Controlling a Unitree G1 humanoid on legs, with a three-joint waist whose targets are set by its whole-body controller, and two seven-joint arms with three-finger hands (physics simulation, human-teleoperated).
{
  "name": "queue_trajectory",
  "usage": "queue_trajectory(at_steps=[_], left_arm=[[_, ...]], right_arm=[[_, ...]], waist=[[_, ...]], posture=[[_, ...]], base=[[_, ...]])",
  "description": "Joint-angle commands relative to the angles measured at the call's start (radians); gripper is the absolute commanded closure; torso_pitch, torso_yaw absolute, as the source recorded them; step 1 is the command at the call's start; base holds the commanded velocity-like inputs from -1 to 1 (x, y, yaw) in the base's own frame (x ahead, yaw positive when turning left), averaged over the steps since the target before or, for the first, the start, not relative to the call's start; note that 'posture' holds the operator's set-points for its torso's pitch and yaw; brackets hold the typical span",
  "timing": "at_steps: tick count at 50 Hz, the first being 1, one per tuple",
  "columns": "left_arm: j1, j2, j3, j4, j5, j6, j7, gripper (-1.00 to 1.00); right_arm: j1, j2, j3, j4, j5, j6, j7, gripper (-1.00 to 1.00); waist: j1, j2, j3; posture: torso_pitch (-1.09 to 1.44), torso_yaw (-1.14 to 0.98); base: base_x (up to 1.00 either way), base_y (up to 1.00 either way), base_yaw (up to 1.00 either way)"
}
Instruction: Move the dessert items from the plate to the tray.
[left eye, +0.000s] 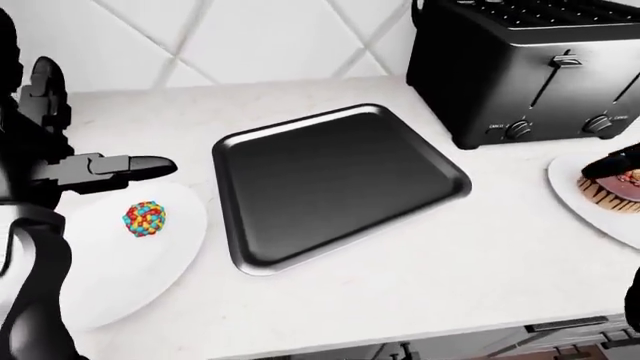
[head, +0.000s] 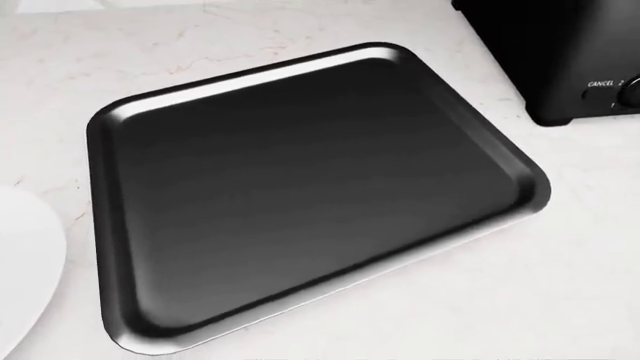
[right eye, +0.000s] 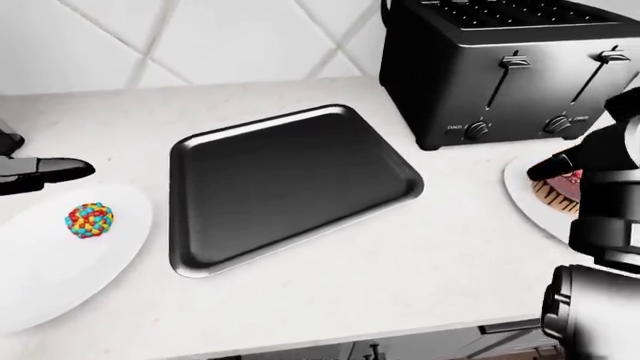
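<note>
A small round dessert ball covered in red, yellow and blue candy beads lies on a white round plate near the left edge of the white marble counter. The black left hand hovers just above it in the left-eye view, fingers stretched out flat and together, not touching the ball. Just right of this plate, with a strip of bare counter between, sits the empty black rectangular metal tray, set askew, its raised rim glinting. A black four-slot toaster stands near the tray's upper right corner. At the counter's right edge a second white plate carries a chocolate-striped dessert with pink topping; the black right hand rests over it, and whether its fingers grip cannot be told.
</note>
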Motion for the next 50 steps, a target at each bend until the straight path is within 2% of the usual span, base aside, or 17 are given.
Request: queue_trajectory(at_steps=[1, 4, 7, 14, 15, 16, 22, 26, 33, 37, 43, 47, 48, 50], left_arm=[[-0.010, 0.012, 0.021, -0.005, 0.018, -0.072, -0.015, -1.00], [-0.024, 0.016, 0.015, -0.044, 0.011, -0.023, 0.007, -1.00], [-0.040, 0.017, 0.007, -0.090, 0.002, 0.037, 0.032, -1.00], [-0.049, 0.025, 0.018, -0.106, -0.006, 0.063, 0.036, -1.00], [-0.048, 0.026, 0.020, -0.111, -0.009, 0.068, 0.038, -1.00], [-0.045, 0.026, 0.020, -0.115, -0.008, 0.070, 0.037, -1.00], [-0.041, 0.034, 0.039, -0.121, -0.019, 0.079, 0.036, -1.00], [-0.031, 0.038, 0.059, -0.130, -0.034, 0.083, 0.034, -1.00], [-0.038, 0.054, 0.062, -0.139, -0.055, 0.103, 0.048, -1.00], [-0.036, 0.059, 0.066, -0.135, -0.060, 0.099, 0.048, -1.00], [-0.004, 0.054, 0.081, -0.107, -0.046, 0.047, 0.023, -1.00], [-0.009, 0.058, 0.084, -0.127, -0.053, 0.073, 0.035, -1.00], [-0.012, 0.059, 0.087, -0.134, -0.058, 0.082, 0.038, -1.00], [-0.006, 0.058, 0.088, -0.136, -0.057, 0.080, 0.037, -1.00]], right_arm=[[-0.062, -0.001, -0.021, 0.043, -0.070, -0.035, -0.056, -1.00], [-0.095, 0.006, -0.022, 0.098, -0.099, -0.025, -0.067, -1.00], [-0.074, -0.003, -0.031, 0.079, -0.117, -0.009, -0.047, -1.00], [-0.051, -0.008, -0.042, 0.067, -0.138, 0.020, -0.033, -1.00], [-0.038, -0.010, -0.029, 0.064, -0.148, 0.021, 0.006, -1.00], [-0.042, -0.009, -0.035, 0.063, -0.153, 0.025, -0.004, -1.00], [-0.015, -0.010, -0.016, 0.051, -0.220, 0.025, 0.099, -1.00], [-0.026, 0.004, -0.029, 0.070, -0.238, 0.013, 0.101, -1.00], [-0.046, 0.016, -0.031, 0.078, -0.228, -0.014, 0.122, -1.00], [-0.038, 0.026, -0.029, 0.061, -0.229, -0.012, 0.151, -0.63], [-0.021, 0.030, -0.029, 0.050, -0.238, -0.020, 0.175, -0.28], [-0.019, 0.031, -0.029, 0.049, -0.245, -0.024, 0.180, -0.30], [-0.021, 0.030, -0.028, 0.047, -0.247, -0.026, 0.187, -0.18], [-0.017, 0.029, -0.029, 0.043, -0.251, -0.028, 0.191, -0.14]], waist=[[-0.001, -0.001, -0.021], [0.001, 0.000, -0.025], [0.004, 0.000, -0.023], [0.008, 0.004, -0.021], [0.007, 0.005, -0.022], [0.006, 0.004, -0.022], [0.003, 0.005, -0.021], [0.000, 0.008, -0.020], [-0.001, 0.012, -0.018], [-0.001, 0.013, -0.018], [-0.001, 0.013, -0.018], [-0.002, 0.012, -0.019], [-0.002, 0.011, -0.019], [-0.002, 0.010, -0.019]], posture=[[0.00, 0.00], [0.00, 0.00], [0.00, 0.00], [0.00, 0.00], [0.00, 0.00], [0.00, 0.00], [0.00, 0.00], [0.00, 0.00], [0.00, 0.00], [0.00, 0.00], [0.00, 0.00], [0.00, 0.00], [0.00, 0.00], [0.00, 0.00]], base=[[0.00, 0.00, 0.00], [0.00, 0.00, 0.00], [0.00, 0.00, 0.00], [0.00, 0.00, 0.00], [0.00, 0.00, 0.00], [0.00, 0.00, 0.00], [0.00, 0.00, 0.00], [0.00, 0.00, 0.00], [0.00, 0.00, 0.00], [0.00, 0.00, 0.00], [0.00, 0.00, 0.00], [0.00, 0.00, 0.00], [0.00, 0.00, 0.00], [0.00, 0.00, 0.00]])
